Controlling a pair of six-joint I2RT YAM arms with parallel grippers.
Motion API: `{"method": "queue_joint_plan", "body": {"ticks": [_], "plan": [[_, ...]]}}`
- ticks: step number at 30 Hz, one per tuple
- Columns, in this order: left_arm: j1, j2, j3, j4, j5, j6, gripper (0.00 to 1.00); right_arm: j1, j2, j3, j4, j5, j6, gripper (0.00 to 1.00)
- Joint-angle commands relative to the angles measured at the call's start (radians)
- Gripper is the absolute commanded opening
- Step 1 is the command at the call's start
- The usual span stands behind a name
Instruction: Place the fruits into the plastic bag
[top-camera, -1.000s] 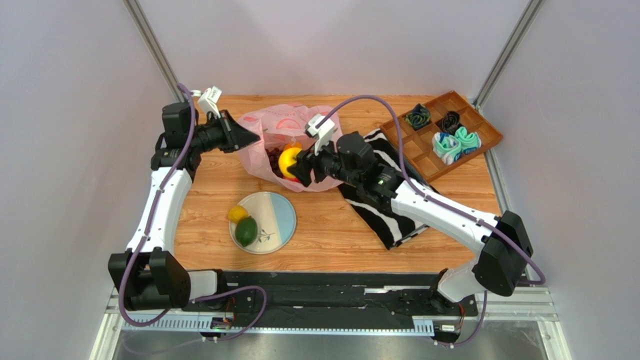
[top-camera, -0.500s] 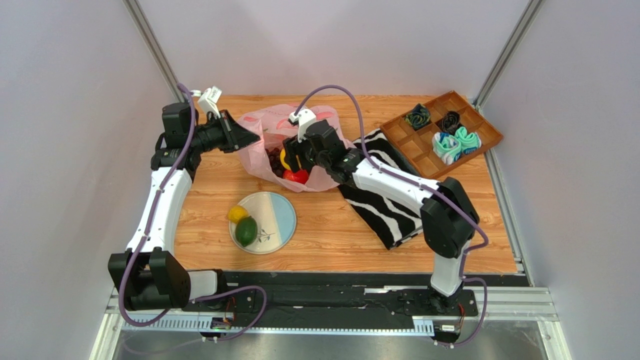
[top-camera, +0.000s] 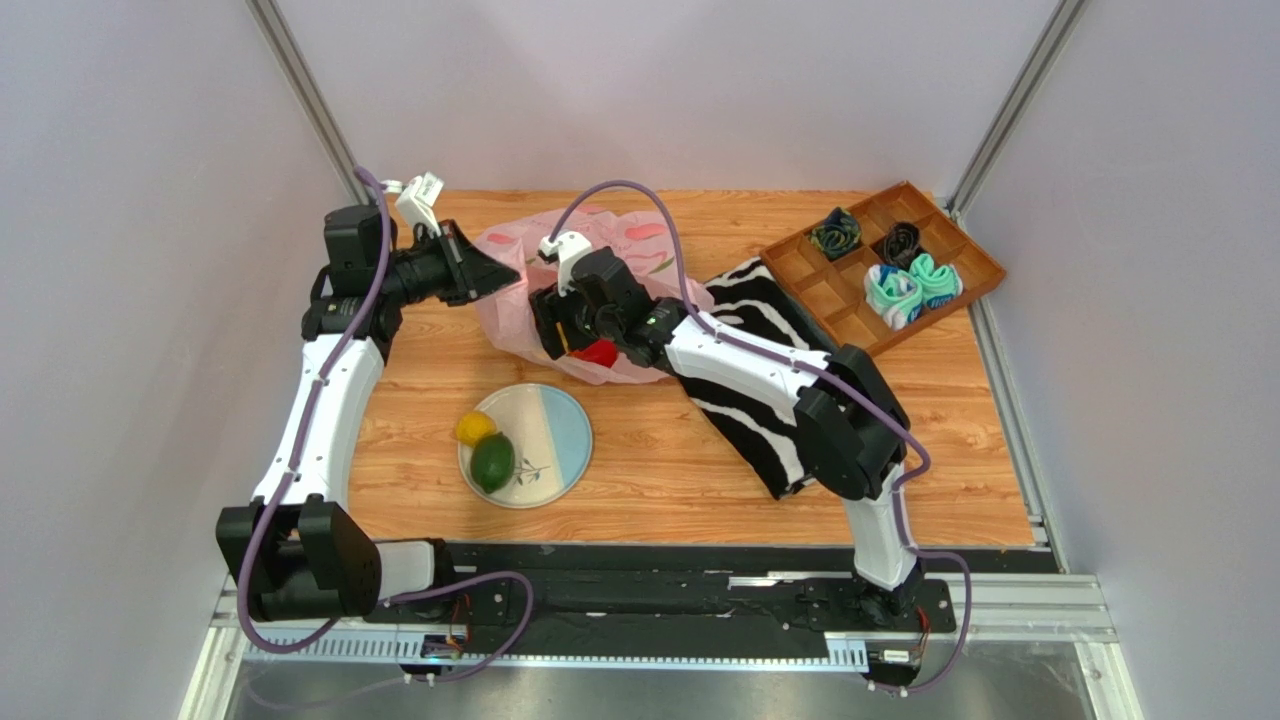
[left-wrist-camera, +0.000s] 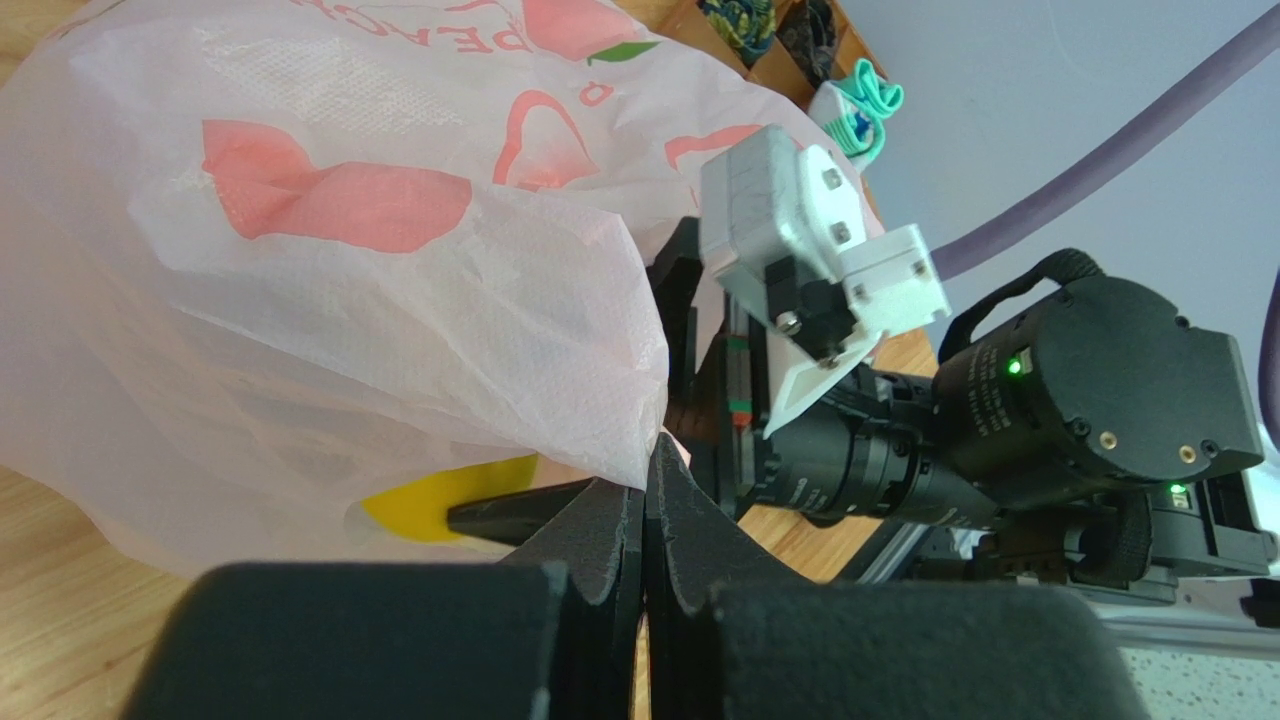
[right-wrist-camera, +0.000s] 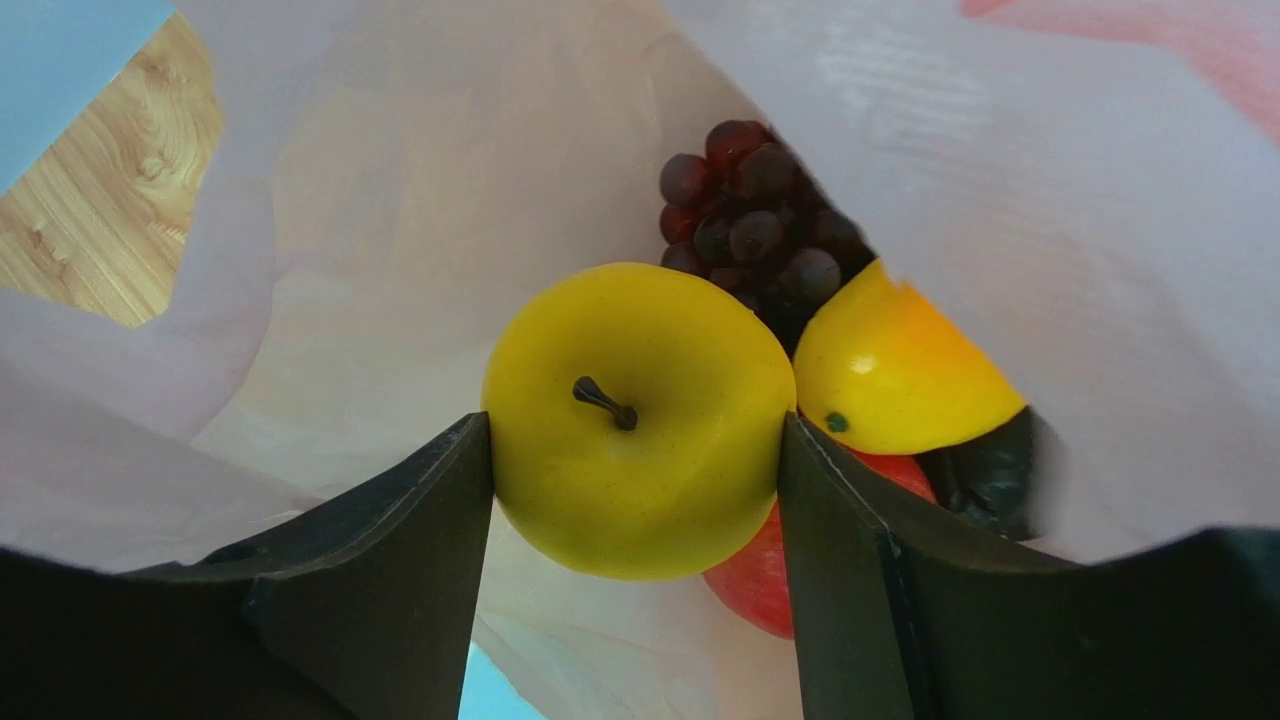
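- The right fingers were spread about as wide as a yellow fruit and clamped on it, one finger on each side, with the stem facing the wrist camera.
- All of that was already inside the plastic bag, with the film close around both fingers, so not much wiggle room.
- Past the yellow one in the bag were a dark purple grape bunch and an orange-yellow mango right against it. A red fruit was underneath, partly hidden.
- The left fingers were pinched fully together on the bag's rim, on the side toward the counter's left edge.
- The bag itself sat near the far edge of the counter, left of the middle.
- Toward the near edge, a plate carried a lemon touching a green oval fruit, with bare wood between the plate and the bag.
- A zebra cloth lay just right of the bag, and a wooden tray sat at the far right corner.
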Motion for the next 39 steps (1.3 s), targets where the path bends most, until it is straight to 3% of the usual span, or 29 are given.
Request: {"method": "queue_joint_plan", "body": {"ticks": [1,6,18,32,39], "plan": [[-0.002,0.004,0.021,0.016,0.004,0.009,0.00,0.008,0.040,0.066,-0.027,-0.003,0.021,0.42],[-0.003,0.006,0.019,0.018,0.007,0.006,0.00,0.008,0.040,0.068,-0.038,0.000,0.024,0.75],[-0.002,0.003,0.019,0.018,0.005,0.006,0.00,0.008,0.011,0.048,-0.029,0.018,0.003,0.89],[-0.002,0.001,0.021,0.016,0.007,0.008,0.00,-0.010,-0.115,-0.058,0.002,0.161,0.009,0.90],[-0.002,0.001,0.021,0.016,0.005,0.009,0.00,-0.019,-0.230,-0.159,0.069,0.118,0.026,0.83]]}}
